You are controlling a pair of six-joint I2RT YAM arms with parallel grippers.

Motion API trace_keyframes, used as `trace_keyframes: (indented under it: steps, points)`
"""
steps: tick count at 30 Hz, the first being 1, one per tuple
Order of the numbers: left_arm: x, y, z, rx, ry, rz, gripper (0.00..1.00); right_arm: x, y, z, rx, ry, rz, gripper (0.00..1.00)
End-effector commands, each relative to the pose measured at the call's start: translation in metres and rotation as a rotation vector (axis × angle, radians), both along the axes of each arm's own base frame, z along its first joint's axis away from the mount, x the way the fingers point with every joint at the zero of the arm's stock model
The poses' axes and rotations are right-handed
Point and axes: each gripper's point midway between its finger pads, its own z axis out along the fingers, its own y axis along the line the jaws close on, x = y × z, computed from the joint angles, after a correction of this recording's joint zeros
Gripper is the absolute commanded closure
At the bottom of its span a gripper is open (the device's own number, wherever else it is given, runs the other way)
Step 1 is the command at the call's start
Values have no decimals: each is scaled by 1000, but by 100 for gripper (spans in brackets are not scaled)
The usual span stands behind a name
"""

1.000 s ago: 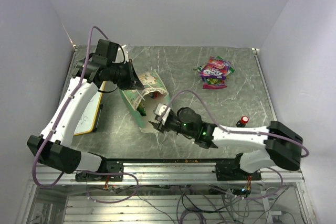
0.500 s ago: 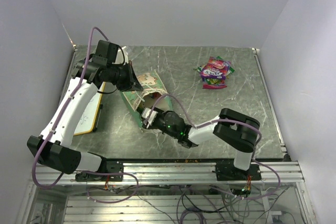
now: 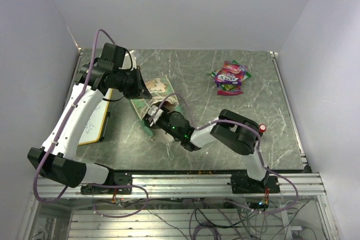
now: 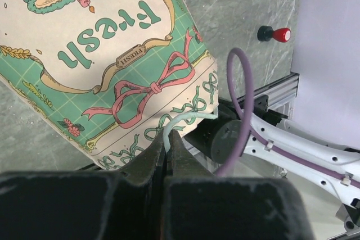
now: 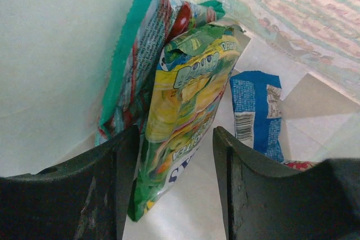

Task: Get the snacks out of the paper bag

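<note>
The paper bag (image 3: pixel 160 91) lies tilted on the table, mint-green with a cream printed front (image 4: pixel 101 49). My left gripper (image 4: pixel 167 137) is shut on its thin white string handle (image 4: pixel 188 117) and holds the mouth up. My right gripper (image 3: pixel 151 117) is inside the bag's mouth. There it stands open (image 5: pixel 175 134) astride a yellow-green snack packet (image 5: pixel 188 99); the packet lies against the left finger, with a gap to the right finger. A teal-red packet (image 5: pixel 132 71) stands behind it and a blue packet (image 5: pixel 256 111) lies to the right. Other snacks (image 3: pixel 230 77) lie piled at the far right of the table.
A wood-framed whiteboard (image 3: pixel 95 119) lies under the left arm at the table's left edge. A small red-topped button (image 3: pixel 262 128) sits at the right, beside the right arm's elbow. The bag's tan walls (image 5: pixel 50 66) close round the right gripper.
The right gripper has moved left and forward into the bag's mouth, its arm folding up behind it. The left gripper has kept its hold on the handle.
</note>
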Motion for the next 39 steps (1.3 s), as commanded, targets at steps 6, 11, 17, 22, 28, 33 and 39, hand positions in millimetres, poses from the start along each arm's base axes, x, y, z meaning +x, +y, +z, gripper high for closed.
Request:
trace_keyframes:
  steps: [6, 11, 17, 22, 28, 33, 39]
  points:
    - [-6, 4, 13, 3, -31, -35, 93, 28, 6, -8, -12, -15, -99, 56]
    - [-6, 3, 15, -6, -38, -27, 93, 16, 3, -3, -34, 6, -45, 79]
    - [-1, 3, 20, -26, -74, 6, 93, -13, -12, 1, -48, 74, 45, 100]
    - [3, 2, 22, -56, -97, 45, 93, -42, -30, 5, -60, 153, 109, 100]
    - [5, -4, 27, -112, -129, 50, 93, -77, -44, 30, -52, 237, 183, 100]
    - [7, 1, 25, -97, -96, 111, 93, -100, -54, 54, -48, 370, 212, 100]
    - [15, -2, 27, -108, -55, 150, 93, -135, -72, 97, -78, 545, 270, 100]
